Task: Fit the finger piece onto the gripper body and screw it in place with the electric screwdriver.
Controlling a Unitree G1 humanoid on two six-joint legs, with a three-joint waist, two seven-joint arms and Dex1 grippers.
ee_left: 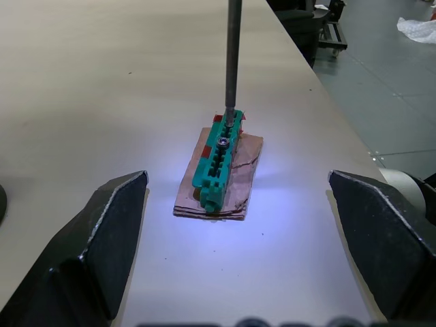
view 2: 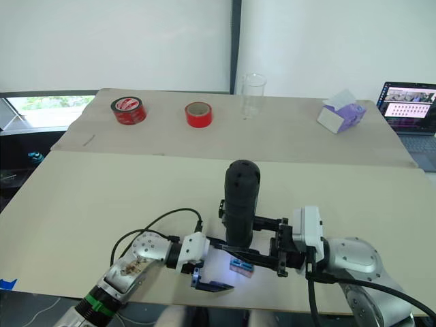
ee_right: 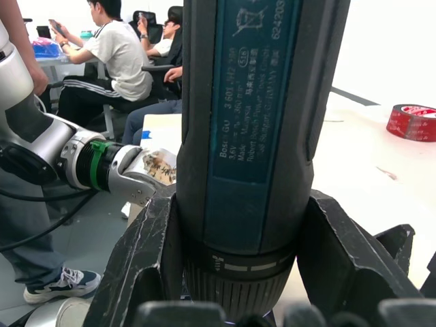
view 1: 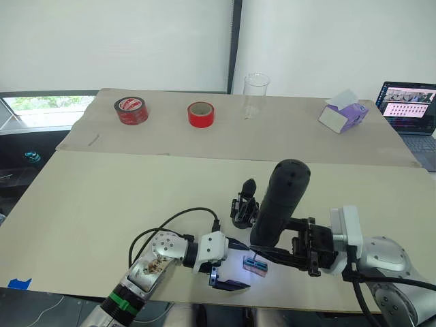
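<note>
The electric screwdriver (ee_right: 255, 136) carries a dark label panel. Legible on it: "Bosch GO", a number beginning "3 601 JH2", "3,6 V", "Robert Bosch Power Tools GmbH", and "824203" at 1 o'clock of the panel beside a crossed-out bin sign. Smaller lines are unreadable.

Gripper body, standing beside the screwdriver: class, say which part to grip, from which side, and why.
Grip the blocky base of the gripper body, probably from the robot's left with the open left gripper. The base is its widest part, its pointed finger sticks upward, and the electric screwdriver stands close on its right.
</note>
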